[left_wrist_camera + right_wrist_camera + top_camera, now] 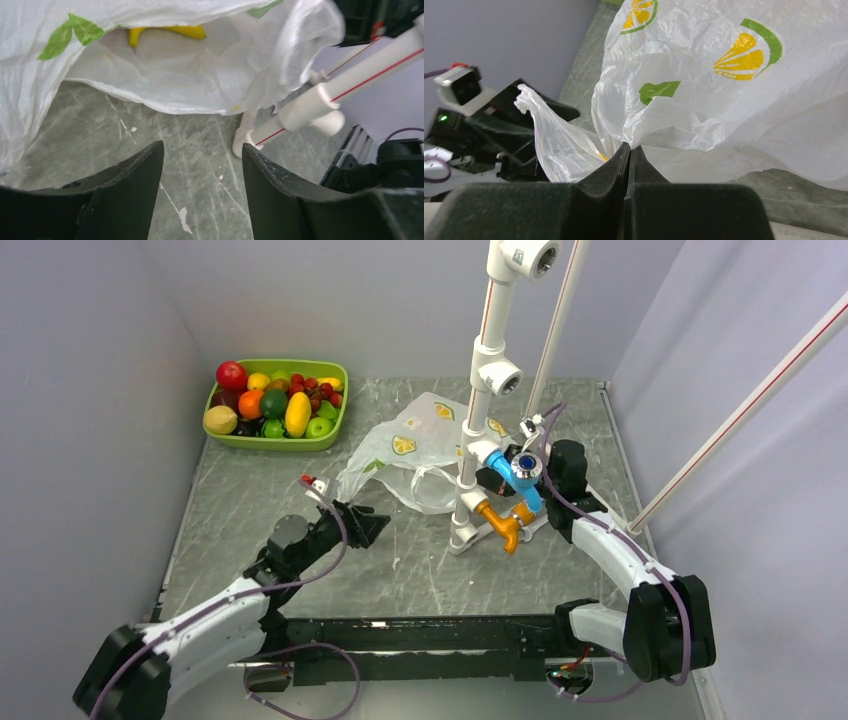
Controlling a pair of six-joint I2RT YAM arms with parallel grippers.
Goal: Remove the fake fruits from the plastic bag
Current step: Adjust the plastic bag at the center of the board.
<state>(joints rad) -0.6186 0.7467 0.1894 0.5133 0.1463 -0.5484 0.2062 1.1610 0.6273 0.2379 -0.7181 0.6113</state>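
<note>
- Black left gripper (pixel 202 150), lower centre of left wrist view: jaws stand apart, nothing betw. them, only bare table (pixel 400 575) seen in the gap.
- Right gripper (pixel 629 150), centre of right wrist view: jaws pressed together w/ a fold of bag film pinched at the tips. In top view it is mostly hidden behind the white pipe frame (pixel 470 490), right of centre.
- Plastic bag (pixel 410 445): found mid-frame in top view, crumpled on the table, mouth turned toward the left gripper, which sits just in front of it. One edge is held up by the right pinch.
- Banana (pixel 172 32): yellow end seen inside the bag mouth, top centre of left wrist view. Not yet out.
- Progress, est.: late stage is judged, as the bag looks nearly flat and no red shape is seen through the film. Whether anything besides the banana is inside can't be told.
- Green tray (pixel 275 443), upper left of top view: packed w/ fruit, incl. a red apple (pixel 231 374) at its far left corner and a dull yellow round fruit (pixel 220 420) at its left rim.
- Writing: none readable. Bag print is lemon slices + green leaves only; no brand or label made out.
</note>
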